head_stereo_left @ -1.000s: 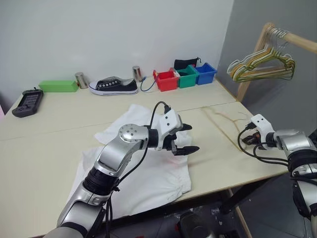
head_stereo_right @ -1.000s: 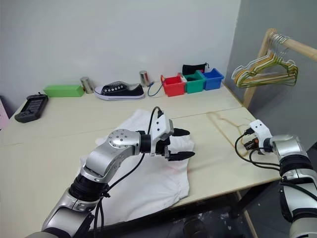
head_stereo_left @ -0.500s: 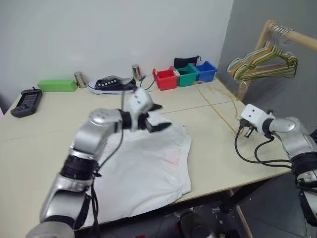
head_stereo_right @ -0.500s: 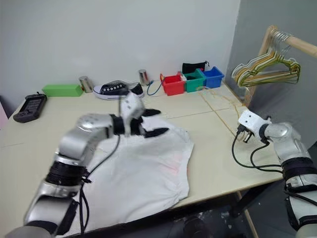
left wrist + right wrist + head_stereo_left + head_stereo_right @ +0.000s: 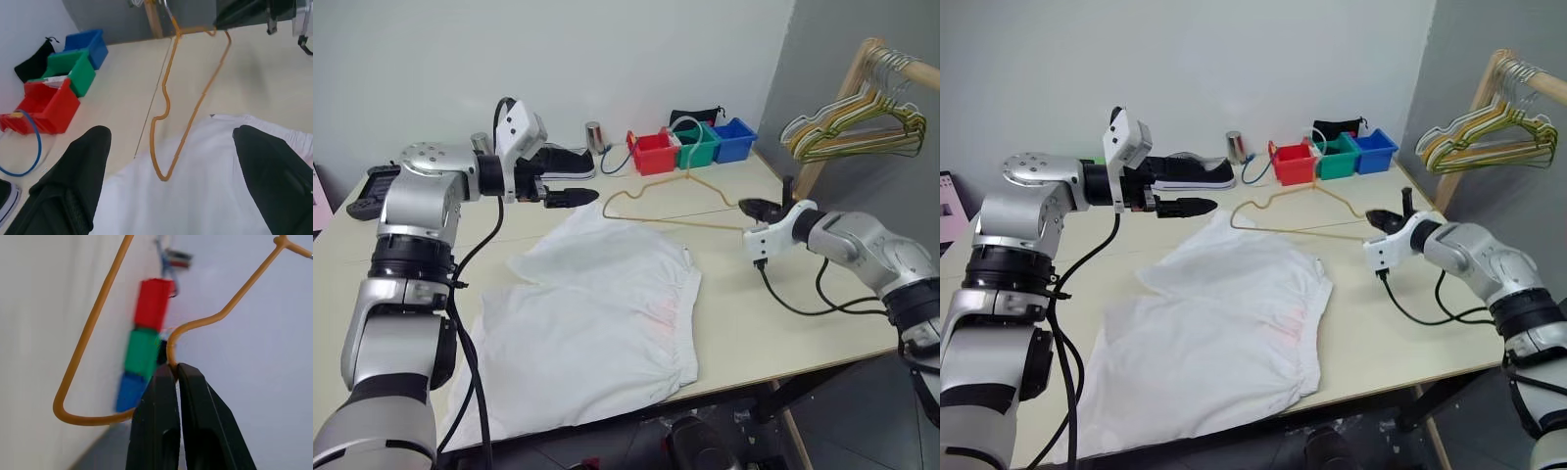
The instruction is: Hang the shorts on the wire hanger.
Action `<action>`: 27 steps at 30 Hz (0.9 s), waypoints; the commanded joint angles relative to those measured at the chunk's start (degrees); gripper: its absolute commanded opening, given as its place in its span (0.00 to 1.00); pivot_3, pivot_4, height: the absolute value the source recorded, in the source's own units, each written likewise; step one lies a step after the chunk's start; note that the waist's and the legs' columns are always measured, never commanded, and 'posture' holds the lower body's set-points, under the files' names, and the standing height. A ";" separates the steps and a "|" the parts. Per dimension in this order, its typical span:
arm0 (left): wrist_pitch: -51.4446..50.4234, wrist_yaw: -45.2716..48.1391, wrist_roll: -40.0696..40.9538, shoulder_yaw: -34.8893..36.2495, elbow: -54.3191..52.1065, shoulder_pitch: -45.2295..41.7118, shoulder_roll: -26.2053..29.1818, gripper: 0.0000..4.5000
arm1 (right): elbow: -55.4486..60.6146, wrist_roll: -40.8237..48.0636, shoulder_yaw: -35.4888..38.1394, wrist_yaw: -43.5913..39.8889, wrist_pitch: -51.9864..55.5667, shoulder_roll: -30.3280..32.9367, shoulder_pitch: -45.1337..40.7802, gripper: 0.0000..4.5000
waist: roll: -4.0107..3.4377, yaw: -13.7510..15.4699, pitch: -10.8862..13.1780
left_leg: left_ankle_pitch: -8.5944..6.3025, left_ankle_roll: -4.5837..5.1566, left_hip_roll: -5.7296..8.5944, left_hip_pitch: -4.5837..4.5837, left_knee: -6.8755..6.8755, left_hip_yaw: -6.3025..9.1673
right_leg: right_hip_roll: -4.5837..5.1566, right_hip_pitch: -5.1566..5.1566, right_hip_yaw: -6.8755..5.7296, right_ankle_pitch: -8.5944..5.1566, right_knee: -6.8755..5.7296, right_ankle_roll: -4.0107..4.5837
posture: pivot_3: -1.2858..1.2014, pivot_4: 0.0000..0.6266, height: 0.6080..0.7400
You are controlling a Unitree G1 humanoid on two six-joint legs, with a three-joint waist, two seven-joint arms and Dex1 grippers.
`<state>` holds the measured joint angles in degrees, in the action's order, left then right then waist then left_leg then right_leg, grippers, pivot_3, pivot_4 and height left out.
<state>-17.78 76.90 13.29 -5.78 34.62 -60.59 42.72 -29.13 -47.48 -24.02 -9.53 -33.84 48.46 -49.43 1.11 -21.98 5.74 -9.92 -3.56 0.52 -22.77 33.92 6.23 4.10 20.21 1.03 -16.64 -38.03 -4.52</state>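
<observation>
Tan-gold wire, bent into a thin triangular wire hanger (image 5: 671, 201), is now off the surface (image 5: 783, 294): a second ago it lay flat near the far right edge, and it is now held up in the air over the far hem of the shorts, one end clamped in the right pincer (image 5: 751, 208), whose two black fingers are pressed together on the wire

The right arm has swung inward from the surface edge and carried the hanger with it

The left pincer (image 5: 570, 196), jaws apart and holding nothing, has lifted off the large white thin-fabric shorts (image 5: 597, 323) and moved up and to the left; it now hovers near the hanger's free end

The shorts lie spread and rumpled on the surface, untouched by either pincer

Assessment: pick-up of the hanger is complete; threading the shorts over it is not yet begun

The left pincer appears positioned to take the free end
</observation>
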 commanded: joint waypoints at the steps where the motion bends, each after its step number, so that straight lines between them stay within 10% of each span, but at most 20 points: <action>1: 4.96 4.00 -3.46 -1.91 5.87 -3.49 0.33 0.94 | 2.89 -4.00 0.07 7.18 -4.12 -0.33 -3.76 0.01 | 0.00 -0.02 0.00 | 0.00 0.00 0.01 0.00 0.00 -0.02 | 0.00 0.02 0.04 0.00 -0.02 0.00 | 0.39 0.03 1.00; 23: 4.56 11.67 -8.00 -5.30 -0.47 -0.61 -3.09 0.94 | 2.17 -6.55 -0.89 5.90 -5.00 -3.90 -6.97 0.01 | 0.00 -0.33 -0.02 | 0.03 0.04 0.01 0.06 0.08 0.00 | 0.02 0.01 0.06 0.01 -0.30 0.01 | 0.39 0.01 1.00; 27: 5.13 10.08 -9.04 -5.33 0.01 -0.74 -3.86 0.80 | 1.51 -6.59 -0.99 5.89 -4.86 -4.45 -7.88 0.00 | 0.01 -0.35 -0.02 | 0.05 0.05 0.02 0.15 0.14 0.00 | 0.02 0.03 0.10 0.01 -0.57 0.01 | 0.38 0.01 1.00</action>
<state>-13.26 88.06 4.83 -11.04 36.05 -60.66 38.90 -27.91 -54.61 -26.10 -3.77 -39.30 44.15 -55.05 1.11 -22.33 5.72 -9.87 -3.50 0.54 -22.59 34.06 6.24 4.12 20.24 1.12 -16.64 -38.63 -4.51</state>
